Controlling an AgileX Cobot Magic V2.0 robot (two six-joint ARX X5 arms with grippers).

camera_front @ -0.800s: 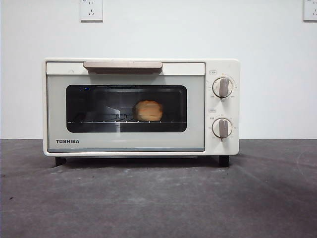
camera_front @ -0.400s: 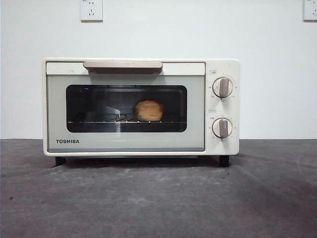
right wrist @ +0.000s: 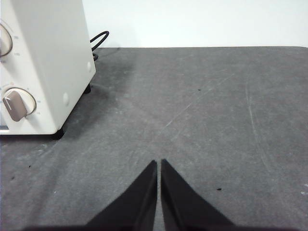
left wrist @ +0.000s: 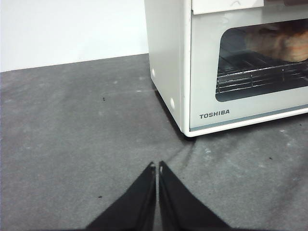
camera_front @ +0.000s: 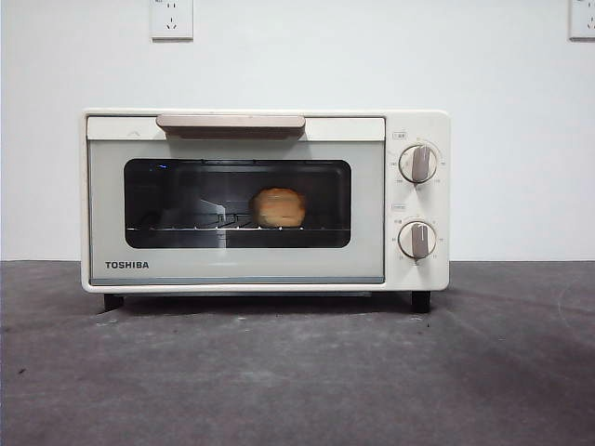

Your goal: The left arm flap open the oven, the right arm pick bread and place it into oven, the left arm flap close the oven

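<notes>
the bread (camera_front: 278,207) sits on the rack inside the oven (camera_front: 265,200), door closed. left end effector (left wrist: 157,166) and right end effector (right wrist: 159,162) closed, empty, over the surface. little risk remains unless the door is unlatched and drops open toward 6 o'clock.

Lab bench: bare wall (camera_front: 521,139), sockets (camera_front: 172,19).

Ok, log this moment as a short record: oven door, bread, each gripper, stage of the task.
oven: cream-white boxy TOSHIBA toaster oven on the dark grey table
door: dark glass door shut, beige bar handle up
bread: golden-orange lumpy loaf inside on the wire rack
left gripper: jaws together, empty, beside the oven
right gripper: jaws together, empty, beside the oven
stage: every step looks done
</notes>
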